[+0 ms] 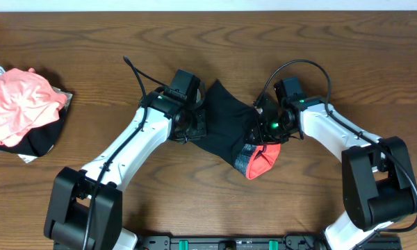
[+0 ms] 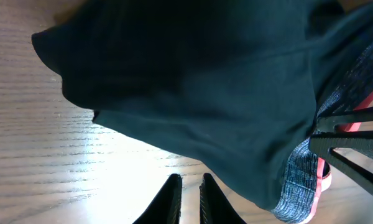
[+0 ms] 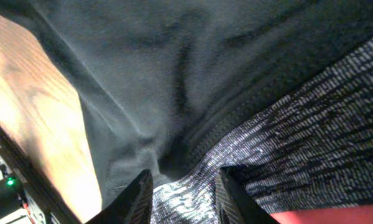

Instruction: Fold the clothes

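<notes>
You are looking down on a brown wooden bench (image 1: 333,42). The black leggings (image 1: 226,128) lie bunched in a crumpled mass at its middle, between your two white arms. Their speckled grey waistband (image 1: 249,161) is at the near right end of the bundle. Its coral edge (image 1: 265,165) curls outward on the side closest to you.

Your left pincer (image 1: 193,123) sits at the left side of the bundle, over its edge. Seen from the left wrist, its two dark fingers (image 2: 171,199) are together, with only a sliver of gap. That gap shows brightly lit bench, not cloth. The black fabric lies just ahead of the tips.

Your right pincer (image 1: 264,126) sits at the right side of the bundle, just above the waistband. Seen from the right wrist, its fingers (image 3: 137,199) stand somewhat apart with cloth showing beneath the gap, right where the black fabric meets the grey band. Creases in the black run in toward that gap, but this pincer is not yet clamped on the leggings.

At the far left edge of the bench, well apart from both arms, lies a heap of cloth (image 1: 17,111), pink on top with black and pale grey beneath.
</notes>
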Robot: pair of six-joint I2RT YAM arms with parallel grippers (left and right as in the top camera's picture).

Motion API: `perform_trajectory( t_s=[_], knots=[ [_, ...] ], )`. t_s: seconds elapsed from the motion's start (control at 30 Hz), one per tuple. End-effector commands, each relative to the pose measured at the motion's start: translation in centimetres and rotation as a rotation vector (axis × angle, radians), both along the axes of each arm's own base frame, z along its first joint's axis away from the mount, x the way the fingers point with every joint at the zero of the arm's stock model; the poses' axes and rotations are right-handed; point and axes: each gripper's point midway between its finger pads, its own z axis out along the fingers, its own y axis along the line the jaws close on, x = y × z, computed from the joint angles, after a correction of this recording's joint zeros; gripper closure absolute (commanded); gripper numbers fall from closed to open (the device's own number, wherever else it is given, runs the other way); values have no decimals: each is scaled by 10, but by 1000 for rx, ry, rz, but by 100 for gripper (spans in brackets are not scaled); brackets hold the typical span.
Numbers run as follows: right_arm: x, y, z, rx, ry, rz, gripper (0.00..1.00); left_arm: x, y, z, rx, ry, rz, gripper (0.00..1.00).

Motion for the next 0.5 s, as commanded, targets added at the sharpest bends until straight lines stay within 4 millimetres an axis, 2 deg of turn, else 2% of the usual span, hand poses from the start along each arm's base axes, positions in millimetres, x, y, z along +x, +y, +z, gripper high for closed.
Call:
perform_trajectory(
  t_s=[0.0,0.07,0.13,0.23,0.33,0.43,0.47],
  knots=[
    [23,9,40,58,-129,25,66,4,0,6,2,-24,-9,87],
    [38,9,66,69,-229,40,64,4,0,6,2,-24,-9,87],
    [57,1,91,32,-330,13,59,4,0,6,2,-24,-9,87],
    [81,-18,114,-70,-448,-46,55,4,0,6,2,-24,-9,87],
    [89,-31,110,-150,-469,-74,53,4,0,6,2,-24,-9,87],
    [80,-40,84,-216,-390,-69,42,4,0,6,2,-24,-9,87],
    [72,-42,74,-230,-340,-61,41,4,0,6,2,-24,-9,87]
  ],
)
